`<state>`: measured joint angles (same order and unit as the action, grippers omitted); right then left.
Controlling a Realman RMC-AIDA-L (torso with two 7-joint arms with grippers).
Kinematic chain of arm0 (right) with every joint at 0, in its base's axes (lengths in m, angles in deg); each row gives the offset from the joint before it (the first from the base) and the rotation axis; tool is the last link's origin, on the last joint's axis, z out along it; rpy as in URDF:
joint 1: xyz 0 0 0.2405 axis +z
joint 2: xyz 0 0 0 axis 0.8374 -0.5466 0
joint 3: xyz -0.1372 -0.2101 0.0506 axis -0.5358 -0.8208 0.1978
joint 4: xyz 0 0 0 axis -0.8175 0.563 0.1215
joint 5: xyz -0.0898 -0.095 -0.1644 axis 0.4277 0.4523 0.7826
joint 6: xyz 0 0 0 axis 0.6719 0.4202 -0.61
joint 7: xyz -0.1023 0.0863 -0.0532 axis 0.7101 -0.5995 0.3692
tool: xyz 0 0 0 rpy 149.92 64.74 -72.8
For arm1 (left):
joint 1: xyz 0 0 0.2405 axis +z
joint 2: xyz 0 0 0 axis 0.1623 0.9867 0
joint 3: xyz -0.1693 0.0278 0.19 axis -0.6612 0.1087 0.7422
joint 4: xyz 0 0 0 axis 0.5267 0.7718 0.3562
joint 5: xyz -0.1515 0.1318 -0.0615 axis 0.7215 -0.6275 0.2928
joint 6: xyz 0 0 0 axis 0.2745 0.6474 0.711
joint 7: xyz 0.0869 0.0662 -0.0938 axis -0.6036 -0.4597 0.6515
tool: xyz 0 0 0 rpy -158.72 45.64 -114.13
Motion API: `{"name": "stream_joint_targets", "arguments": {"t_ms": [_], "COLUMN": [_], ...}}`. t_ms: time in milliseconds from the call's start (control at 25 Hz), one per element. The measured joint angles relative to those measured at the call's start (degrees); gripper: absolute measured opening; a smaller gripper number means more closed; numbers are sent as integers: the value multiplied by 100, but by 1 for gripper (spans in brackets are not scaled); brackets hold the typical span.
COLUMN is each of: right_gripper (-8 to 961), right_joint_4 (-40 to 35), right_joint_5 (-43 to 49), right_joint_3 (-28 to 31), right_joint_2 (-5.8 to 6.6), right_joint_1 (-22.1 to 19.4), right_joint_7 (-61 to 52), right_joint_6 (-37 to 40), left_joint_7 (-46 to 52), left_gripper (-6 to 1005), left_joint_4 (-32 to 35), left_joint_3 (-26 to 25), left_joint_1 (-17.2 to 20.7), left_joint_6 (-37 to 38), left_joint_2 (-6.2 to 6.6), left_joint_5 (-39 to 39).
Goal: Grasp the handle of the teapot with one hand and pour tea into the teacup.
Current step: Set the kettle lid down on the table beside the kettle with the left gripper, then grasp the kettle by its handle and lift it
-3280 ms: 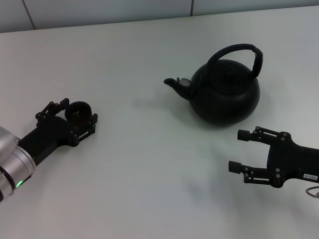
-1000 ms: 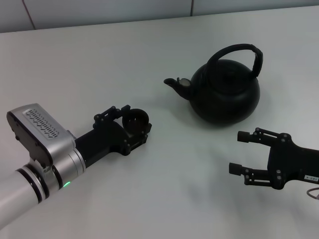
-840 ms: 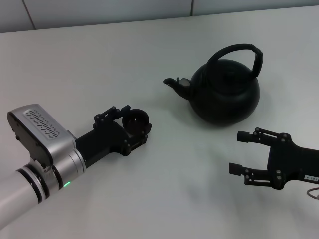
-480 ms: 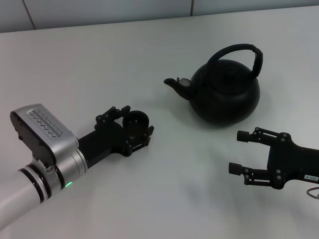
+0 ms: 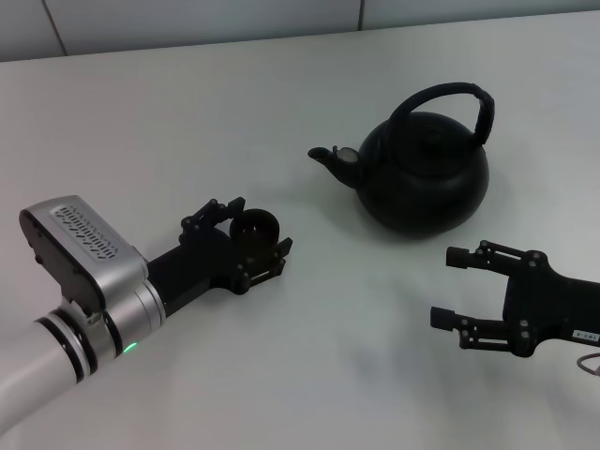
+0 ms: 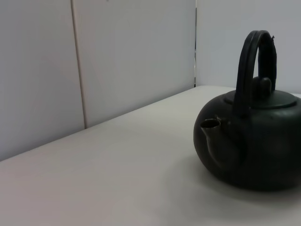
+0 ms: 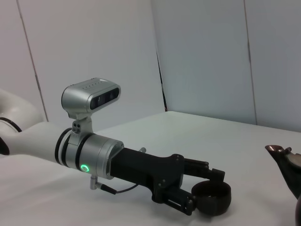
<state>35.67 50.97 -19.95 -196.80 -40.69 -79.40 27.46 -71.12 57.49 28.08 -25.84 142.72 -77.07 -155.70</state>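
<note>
The matte-black teapot (image 5: 427,178) stands upright at the table's right centre, its spout (image 5: 328,157) pointing left and its arched handle (image 5: 441,91) upright; it also shows in the left wrist view (image 6: 254,146). The tiny black teacup (image 5: 253,226) sits on the table left of the spout, between the fingers of my left gripper (image 5: 261,225), which stand slightly apart from it. The right wrist view shows the teacup (image 7: 211,197) and the left gripper (image 7: 200,188). My right gripper (image 5: 445,284) is open and empty, in front of the teapot, fingers pointing left.
The table is plain white (image 5: 309,356). A pale panelled wall (image 5: 187,19) runs along its far edge. My left arm's silver wrist with its camera (image 5: 75,248) lies low over the front left.
My left gripper carried the teacup from the far left toward the teapot and set it down. The right arm has not moved.
</note>
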Motion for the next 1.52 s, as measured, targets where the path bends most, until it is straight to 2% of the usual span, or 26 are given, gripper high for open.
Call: {"name": "stream_joint_targets", "arguments": {"t_ms": [120,160,200,280,320,360,400,560,760,920,960,1080,1160,1200,1240,1400,1480,1520], "right_gripper": [819,819,819,819,819,819,819,819,819,819,819,819,819,819,819,819,819,819], "right_joint_4": [0,0,0,0,0,1,1,7,22,30,33,34,30,30,29,34,38,40], "right_joint_5": [0,0,0,0,0,0,0,-22,-34,-38,-39,-41,-43,-44,-44,-45,-45,-45], "right_joint_3": [0,0,0,1,0,-1,-1,3,9,9,9,9,10,8,9,14,17,17], "right_joint_2": [0,0,0,0,0,0,0,0,-15,-35,-42,-45,-49,-51,-51,-50,-55,-57], "right_joint_1": [0,0,0,-1,0,3,3,15,16,32,43,48,44,39,24,-17,-23,-25], "right_joint_7": [0,0,0,0,0,0,0,-32,-37,-38,-39,-40,-41,-42,-42,-31,-24,-24], "right_joint_6": [-24,-45,-45,-54,-56,-60,-60,-63,-90,-117,-123,-126,-142,-156,-174,-213,-224,-226], "left_joint_7": [3,38,38,82,127,318,318,1250,1939,2057,2157,2186,2186,2330,2453,2583,2615,2615], "left_gripper": [862,862,862,862,862,862,862,862,862,862,862,862,862,862,862,862,862,862], "left_joint_4": [19,91,91,246,401,780,780,1904,2847,2983,3133,3275,3275,3734,3997,4263,4449,4449], "left_joint_3": [-2,-3,-3,-2,-1,21,21,259,446,594,844,1036,1036,1431,1599,1753,1811,1811], "left_joint_1": [51,162,162,326,423,615,615,1001,1375,1375,1343,1352,1352,1476,1568,1668,1758,1758], "left_joint_6": [218,617,617,1099,1399,2052,2052,3429,4417,4469,4489,4522,4522,4600,4609,4618,4638,4638], "left_joint_2": [27,70,70,104,113,118,118,121,119,119,119,120,120,128,129,136,249,249], "left_joint_5": [1,-3,-3,-8,-9,-10,-10,-13,-15,-15,-15,-15,-15,-14,-14,-10,5,5]}}
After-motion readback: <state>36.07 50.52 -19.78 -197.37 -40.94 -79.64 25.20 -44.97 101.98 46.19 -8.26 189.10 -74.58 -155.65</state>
